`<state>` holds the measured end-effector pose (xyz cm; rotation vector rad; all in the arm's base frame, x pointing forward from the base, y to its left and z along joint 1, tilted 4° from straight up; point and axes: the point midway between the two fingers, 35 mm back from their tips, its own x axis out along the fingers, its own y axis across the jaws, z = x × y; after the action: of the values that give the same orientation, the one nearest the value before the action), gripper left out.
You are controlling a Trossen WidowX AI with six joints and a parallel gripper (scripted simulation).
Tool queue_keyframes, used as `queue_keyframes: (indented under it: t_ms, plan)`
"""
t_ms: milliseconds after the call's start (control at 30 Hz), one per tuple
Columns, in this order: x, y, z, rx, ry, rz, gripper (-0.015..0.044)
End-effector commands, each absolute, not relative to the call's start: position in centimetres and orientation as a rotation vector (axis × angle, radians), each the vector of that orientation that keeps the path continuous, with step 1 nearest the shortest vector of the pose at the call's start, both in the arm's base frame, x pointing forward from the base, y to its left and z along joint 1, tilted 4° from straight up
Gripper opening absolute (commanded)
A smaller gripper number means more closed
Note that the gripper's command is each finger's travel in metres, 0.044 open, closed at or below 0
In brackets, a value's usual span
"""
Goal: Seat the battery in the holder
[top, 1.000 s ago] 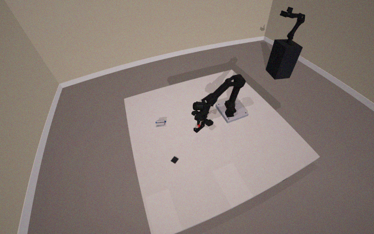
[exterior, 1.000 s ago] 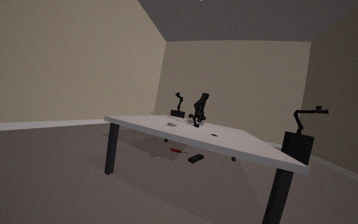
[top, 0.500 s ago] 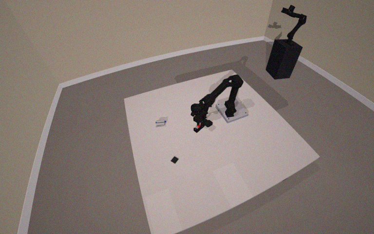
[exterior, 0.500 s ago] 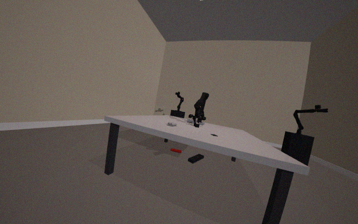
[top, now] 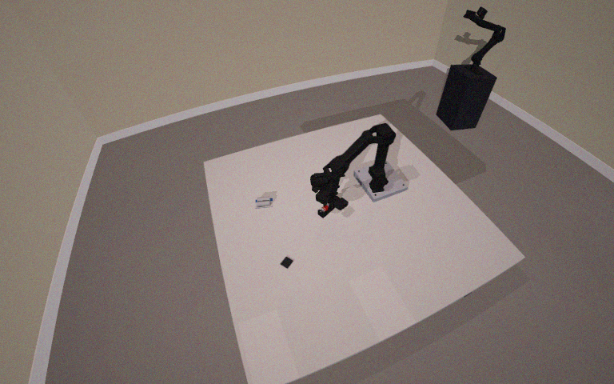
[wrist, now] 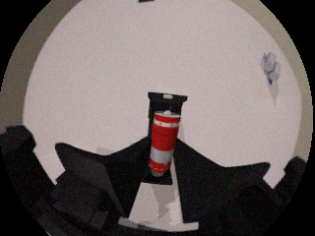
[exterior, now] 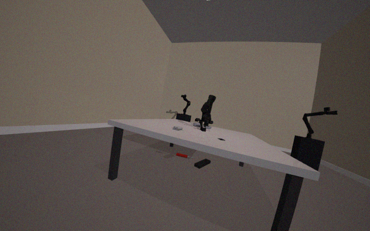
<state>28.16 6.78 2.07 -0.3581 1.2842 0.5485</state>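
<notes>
The red battery (wrist: 165, 140) (top: 324, 208) with white and silver bands is over the black holder (wrist: 167, 102) (top: 322, 214) (exterior: 203, 130), which sits on the white table (top: 384, 253). In the wrist view its terminal end points to the holder's far end wall, with a gap. Its other end is low, by the near wall. The terminal end looks larger and raised, so the battery seems tilted, slightly askew. My gripper (wrist: 162, 140) is shut on the battery's sides near its middle. The spring contact and the battery's underside cannot be made out clearly.
A clear and blue object (top: 264, 202) (exterior: 178, 128) (wrist: 270, 65) stands apart from the holder. A small black square (top: 286, 262) (exterior: 221, 139) lies on the table. My arm's pale base plate (top: 389, 194) is behind the gripper. Other arms on dark pedestals (top: 466, 97) stand off the table.
</notes>
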Motion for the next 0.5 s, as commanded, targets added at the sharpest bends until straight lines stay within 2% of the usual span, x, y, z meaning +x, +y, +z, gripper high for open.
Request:
queue_keyframes:
  t_ms: [0,467]
  plan:
    - [27.9,6.68,1.77,-0.366,1.333,0.539,0.0086]
    - [28.04,6.83,1.68,-0.399,1.418,0.533,0.0086]
